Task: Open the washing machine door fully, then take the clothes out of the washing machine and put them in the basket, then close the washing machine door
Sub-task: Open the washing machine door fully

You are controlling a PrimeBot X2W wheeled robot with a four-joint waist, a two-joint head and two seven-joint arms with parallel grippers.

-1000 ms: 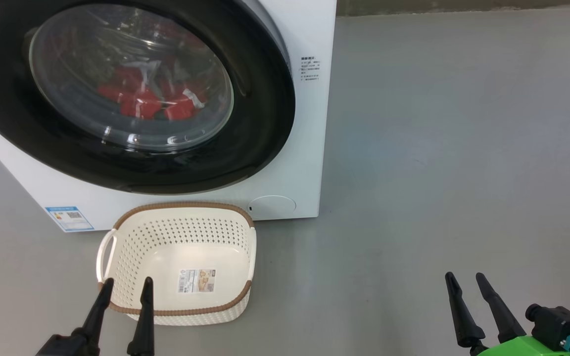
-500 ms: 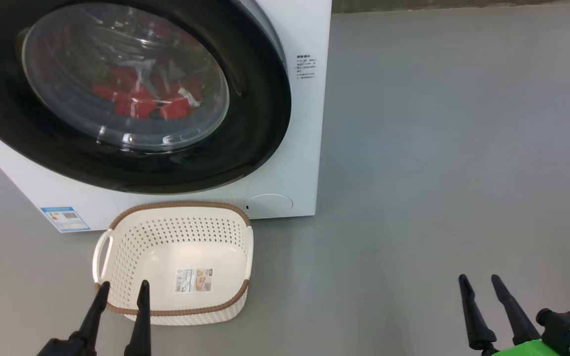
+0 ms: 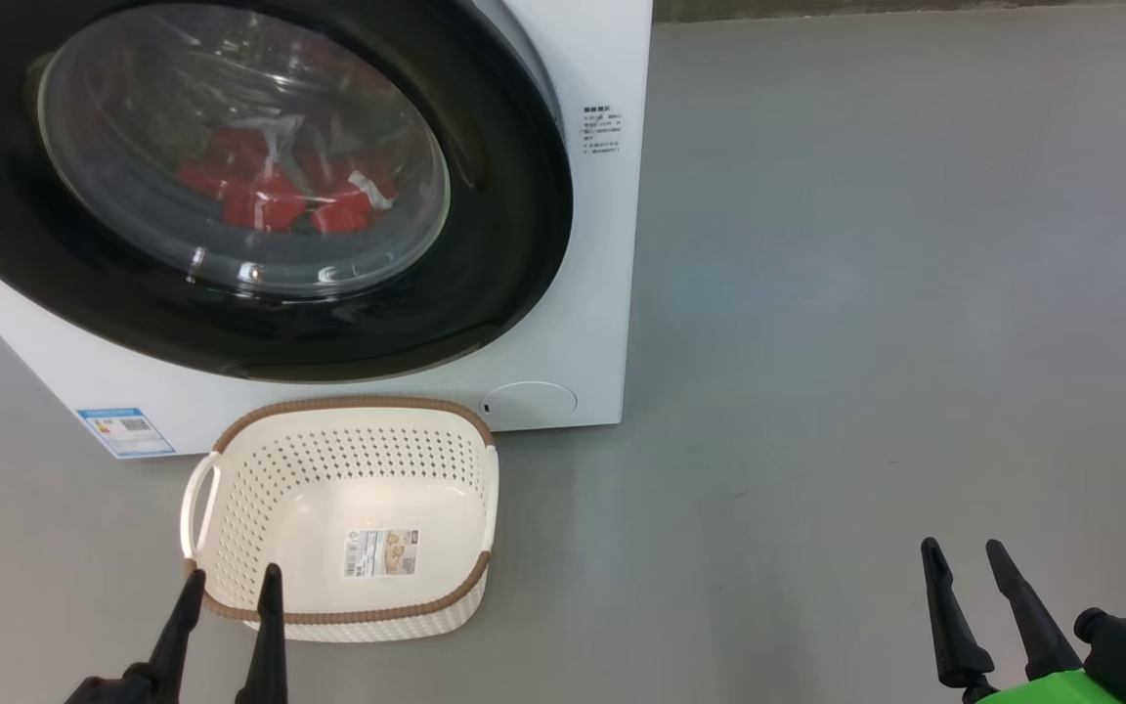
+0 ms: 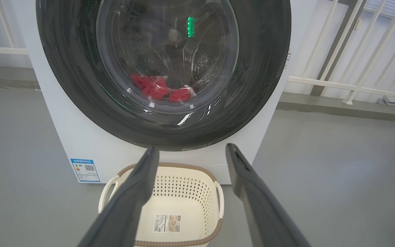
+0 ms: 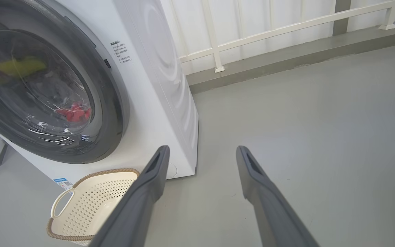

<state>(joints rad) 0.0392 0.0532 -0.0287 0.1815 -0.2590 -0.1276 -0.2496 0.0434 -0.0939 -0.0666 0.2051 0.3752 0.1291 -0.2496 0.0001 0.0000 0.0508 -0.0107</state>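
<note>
The white washing machine (image 3: pixel 592 293) stands at the upper left, and its door (image 3: pixel 495 254), black-rimmed with a glass bowl, lies against its front. Red clothes (image 3: pixel 270 200) show through the glass, low in the drum. The cream basket (image 3: pixel 348 404) sits on the floor just in front of the machine, with only a paper label inside. My left gripper (image 3: pixel 234 572) hovers open at the basket's near rim, holding nothing. My right gripper (image 3: pixel 964 544) is open over the floor far to the right. The left wrist view faces the door (image 4: pixel 259 68), clothes (image 4: pixel 156 88) and basket (image 4: pixel 183 192).
Grey floor (image 3: pixel 866 293) stretches to the right of the machine. A white railing (image 5: pixel 252 31) on a low kerb runs behind it. A blue sticker (image 3: pixel 125 431) marks the machine's lower left corner.
The whole head picture has slid a little left, so the camera moved. My right gripper has drifted right in the view, my left slightly lower. Both stay open.
</note>
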